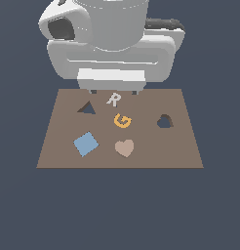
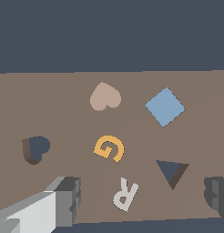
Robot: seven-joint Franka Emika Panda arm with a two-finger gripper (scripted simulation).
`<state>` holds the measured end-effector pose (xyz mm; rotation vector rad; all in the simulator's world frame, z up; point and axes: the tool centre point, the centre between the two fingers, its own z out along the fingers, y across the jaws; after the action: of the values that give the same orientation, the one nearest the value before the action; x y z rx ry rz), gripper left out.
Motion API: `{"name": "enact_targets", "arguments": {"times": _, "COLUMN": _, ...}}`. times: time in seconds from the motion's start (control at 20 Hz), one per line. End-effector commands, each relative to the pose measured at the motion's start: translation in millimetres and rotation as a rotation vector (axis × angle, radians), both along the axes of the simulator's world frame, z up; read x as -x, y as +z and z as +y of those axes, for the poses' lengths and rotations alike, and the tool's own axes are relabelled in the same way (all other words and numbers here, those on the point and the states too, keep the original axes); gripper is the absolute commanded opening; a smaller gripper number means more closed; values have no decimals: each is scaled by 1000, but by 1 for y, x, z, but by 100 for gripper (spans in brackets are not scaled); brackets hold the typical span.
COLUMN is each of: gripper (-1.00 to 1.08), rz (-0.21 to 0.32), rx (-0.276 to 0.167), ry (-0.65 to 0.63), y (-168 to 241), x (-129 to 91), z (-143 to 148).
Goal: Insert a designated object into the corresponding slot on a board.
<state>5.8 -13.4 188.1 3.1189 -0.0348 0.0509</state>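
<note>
The pinkish-tan heart piece (image 1: 124, 147) lies flat on the brown board (image 1: 58, 156) near its front edge; it also shows in the wrist view (image 2: 104, 96). The dark heart-shaped slot (image 1: 165, 121) is toward the exterior view's right, apart from the piece, and shows in the wrist view (image 2: 36, 149) too. My gripper (image 1: 114, 91) hangs over the board's far edge above a white letter R (image 1: 113, 100). It is open and empty, well away from the heart piece. In the wrist view the gripper (image 2: 142, 198) shows two spread fingertips (image 2: 68, 200).
An orange letter G (image 1: 122, 120) lies mid-board between gripper and heart piece. A light blue square (image 1: 86, 144) lies at the exterior view's left of the heart piece. A dark triangular cutout (image 1: 86, 108) sits at the far left. The arm's bulk looms behind the board.
</note>
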Motion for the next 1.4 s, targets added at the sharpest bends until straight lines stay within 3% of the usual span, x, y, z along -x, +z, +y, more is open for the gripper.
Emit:
{"name": "enact_targets", "arguments": {"times": 0.0, "gripper": 100, "rz": 0, "rx": 0, "ry": 0, "y": 0, "x": 0, "z": 0}}
{"name": "enact_targets", "arguments": {"times": 0.65, "gripper": 100, "rz": 4, "rx": -5, "ry": -102, "y": -24, "x": -13, "z": 8}}
{"name": "enact_targets", "arguments": {"times": 1.35, "gripper": 100, "rz": 18, "rx": -21, "ry": -427, "y": -100, "x": -57, "z": 25}}
